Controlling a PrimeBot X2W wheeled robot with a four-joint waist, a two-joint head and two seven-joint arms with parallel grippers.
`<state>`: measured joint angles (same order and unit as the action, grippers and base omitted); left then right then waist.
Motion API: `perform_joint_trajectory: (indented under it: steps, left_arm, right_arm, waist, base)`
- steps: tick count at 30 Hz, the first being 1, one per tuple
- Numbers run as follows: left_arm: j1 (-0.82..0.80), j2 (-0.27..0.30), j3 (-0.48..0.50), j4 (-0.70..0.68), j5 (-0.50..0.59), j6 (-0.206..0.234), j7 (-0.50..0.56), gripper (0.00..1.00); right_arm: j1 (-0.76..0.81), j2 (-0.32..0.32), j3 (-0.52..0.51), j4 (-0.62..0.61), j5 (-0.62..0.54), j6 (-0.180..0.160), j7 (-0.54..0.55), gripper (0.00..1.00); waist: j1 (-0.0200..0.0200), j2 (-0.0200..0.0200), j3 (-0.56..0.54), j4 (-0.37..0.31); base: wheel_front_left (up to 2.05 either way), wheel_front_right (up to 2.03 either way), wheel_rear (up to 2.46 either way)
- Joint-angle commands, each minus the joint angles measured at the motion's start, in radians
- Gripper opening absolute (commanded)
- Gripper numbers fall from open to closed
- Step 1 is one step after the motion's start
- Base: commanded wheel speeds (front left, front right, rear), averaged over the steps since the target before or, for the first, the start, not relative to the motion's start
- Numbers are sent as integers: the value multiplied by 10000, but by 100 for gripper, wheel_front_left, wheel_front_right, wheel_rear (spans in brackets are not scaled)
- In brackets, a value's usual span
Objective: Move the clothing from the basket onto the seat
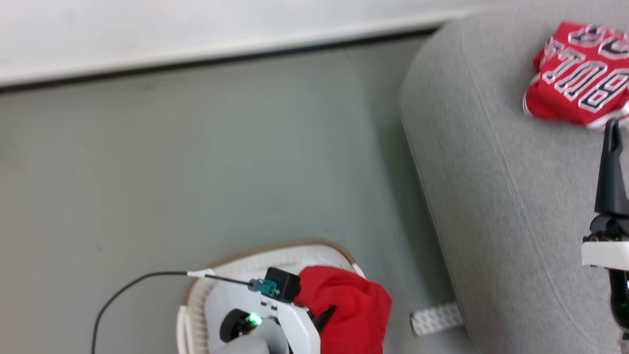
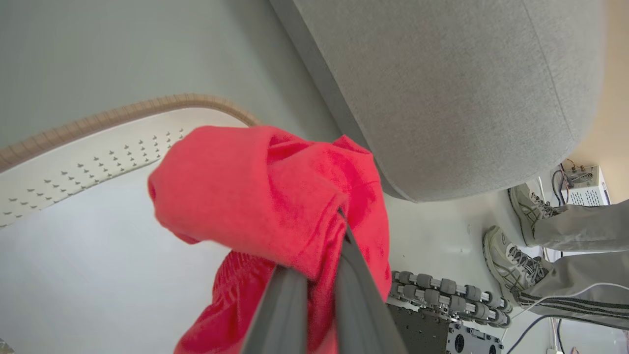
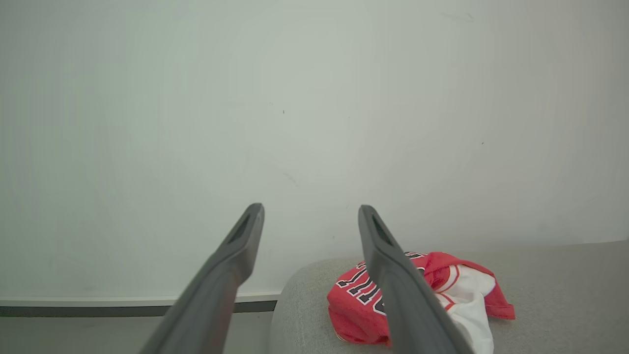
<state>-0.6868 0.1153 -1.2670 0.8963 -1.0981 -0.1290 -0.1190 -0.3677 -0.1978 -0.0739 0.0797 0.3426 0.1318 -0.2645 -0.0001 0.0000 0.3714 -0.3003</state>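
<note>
The left gripper (image 2: pixel 319 255) is seen clamped on the plain red garment (image 2: pixel 255 187). A fold of the cloth is pinched between its two dark fingers, and the rest is bunched above them and hangs below. In the head view this garment is held over the side of the basket (image 1: pixel 275 248) that faces the seat (image 1: pixel 491 172). Whether any of it touches the basket's rim cannot be told. The basket's perforated white wall and tan rim are shown behind the cloth in the left wrist view. The basket is set on the grey-green floor (image 1: pixel 196 147), near the seat. The lettered jersey (image 1: pixel 580 78) is found crumpled on top of the seat, well apart from the basket. The right gripper (image 3: pixel 310 210) is held above the seat near the jersey, with its fingers spread wide and nothing between them. A person's two shoes (image 2: pixel 511 255) are seen on the floor past the seat's end.
</note>
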Motion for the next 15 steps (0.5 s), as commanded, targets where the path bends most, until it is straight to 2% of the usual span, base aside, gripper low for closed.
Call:
perform_joint_trajectory:
  steps: [1,10,15]
  left_arm:
    - [208,-58,-38,-97,-127,-24,-273,0]
    - [289,71,-37,-763,-25,-24,-1339,0]
    - [-34,282,661,-1497,189,-24,-1460,0]
  right_arm:
    - [225,-202,62,125,-24,-22,4,100]
    - [865,-331,767,384,113,-22,4,100]
    - [1197,-203,963,402,235,-22,4,100]
  waist:
    - [1,0,-1016,594]
    - [1,0,-2506,1099]
    - [1,0,-3019,1289]
  base:
    - [0,0,0]
    - [0,0,0]
    - [0,0,0]
